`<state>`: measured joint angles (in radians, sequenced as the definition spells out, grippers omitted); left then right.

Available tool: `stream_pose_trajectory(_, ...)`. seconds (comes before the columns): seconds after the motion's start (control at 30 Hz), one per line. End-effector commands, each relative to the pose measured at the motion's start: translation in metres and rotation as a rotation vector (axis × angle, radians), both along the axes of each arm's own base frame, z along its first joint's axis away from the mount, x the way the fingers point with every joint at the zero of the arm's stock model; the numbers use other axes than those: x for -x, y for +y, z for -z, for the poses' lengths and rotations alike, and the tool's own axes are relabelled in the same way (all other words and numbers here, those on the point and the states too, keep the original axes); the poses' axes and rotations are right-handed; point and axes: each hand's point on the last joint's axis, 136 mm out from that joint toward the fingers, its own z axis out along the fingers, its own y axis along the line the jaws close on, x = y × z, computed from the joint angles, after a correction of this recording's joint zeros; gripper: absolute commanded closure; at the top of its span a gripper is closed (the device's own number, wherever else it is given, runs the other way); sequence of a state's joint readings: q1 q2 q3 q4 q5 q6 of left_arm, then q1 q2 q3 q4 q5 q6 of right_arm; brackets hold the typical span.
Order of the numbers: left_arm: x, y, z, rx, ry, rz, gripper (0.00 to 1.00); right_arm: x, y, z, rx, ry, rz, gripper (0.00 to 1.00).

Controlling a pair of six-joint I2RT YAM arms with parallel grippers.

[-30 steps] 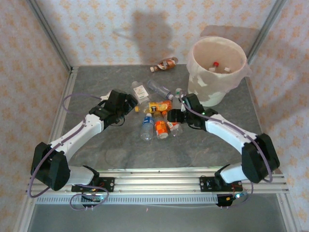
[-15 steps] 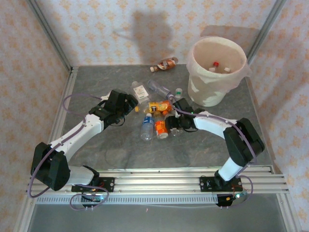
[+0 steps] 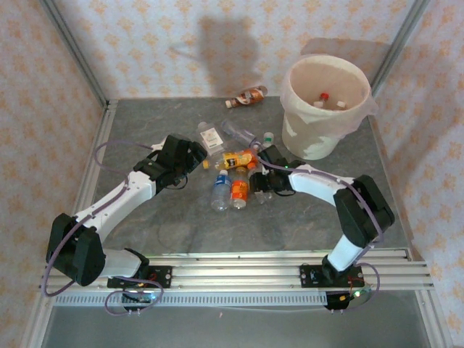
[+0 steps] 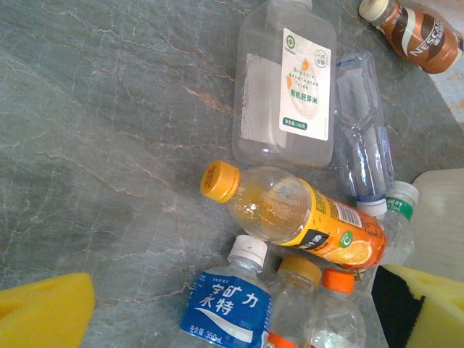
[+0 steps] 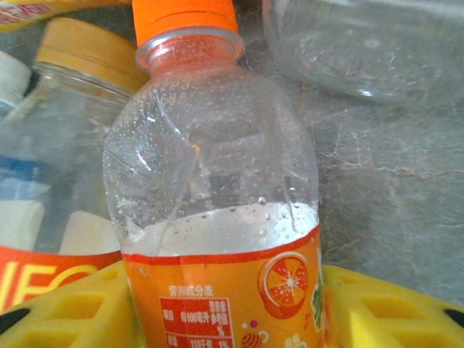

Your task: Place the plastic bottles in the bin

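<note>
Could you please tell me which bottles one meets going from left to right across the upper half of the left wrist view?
flat clear bottle with a white label → crumpled clear bottle → brown coffee bottle

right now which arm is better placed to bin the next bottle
Right. The right gripper has fingers either side of the orange-capped bottle, and the bin stands on its side. The left gripper hangs open, farther from the bin.
</note>
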<state>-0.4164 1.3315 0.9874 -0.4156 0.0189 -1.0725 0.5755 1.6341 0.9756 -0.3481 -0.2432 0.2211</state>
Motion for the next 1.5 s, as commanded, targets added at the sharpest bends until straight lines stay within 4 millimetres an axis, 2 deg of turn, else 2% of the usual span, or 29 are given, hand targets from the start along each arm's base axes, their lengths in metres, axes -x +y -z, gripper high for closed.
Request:
stream_pose_trajectory(0.0,0.002,0.005,0.004,-0.027,0.020,-0.002,0.00,-0.007,-0.001,-0.042,-0.001,-0.100,-0.014,0.46)
stream_pose_trajectory(0.2,-0.001,0.001,0.006,-0.018,0.026,0.008,0.00,-0.013,-0.001,-0.092,-0.061,-0.217,0.000,0.49)
stream_pose_trajectory(0.4,-0.002,-0.001,0.007,-0.014,0.029,0.014,0.00,-0.019,0.003,-0.170,-0.149,-0.381,-0.009,0.52)
stream_pose_trajectory(0.57,-0.002,-0.002,0.007,-0.011,0.030,0.018,0.00,-0.027,-0.003,-0.246,-0.161,-0.570,-0.037,0.52)
stream_pose_trajectory(0.77,-0.002,-0.011,0.010,0.013,0.041,0.058,0.00,-0.048,-0.026,-0.322,-0.109,-0.766,0.003,0.52)
stream_pose_trajectory(0.93,0.007,-0.013,0.016,-0.018,0.081,0.096,0.00,-0.067,-0.058,-0.369,-0.090,-0.876,0.097,0.52)
stream_pose_trajectory(1.07,0.013,-0.018,0.022,-0.017,0.098,0.109,0.00,-0.085,-0.090,-0.392,-0.065,-0.923,0.217,0.51)
stream_pose_trajectory(1.13,0.015,-0.021,0.026,-0.011,0.108,0.116,0.00,-0.097,-0.111,-0.396,-0.049,-0.918,0.309,0.52)
stream_pose_trajectory(1.37,0.017,-0.034,0.031,-0.007,0.134,0.158,0.00,-0.133,-0.160,-0.378,0.041,-0.825,0.422,0.51)
stream_pose_trajectory(1.47,0.019,-0.036,0.032,-0.015,0.144,0.173,0.00,-0.142,-0.167,-0.362,0.116,-0.795,0.281,0.51)
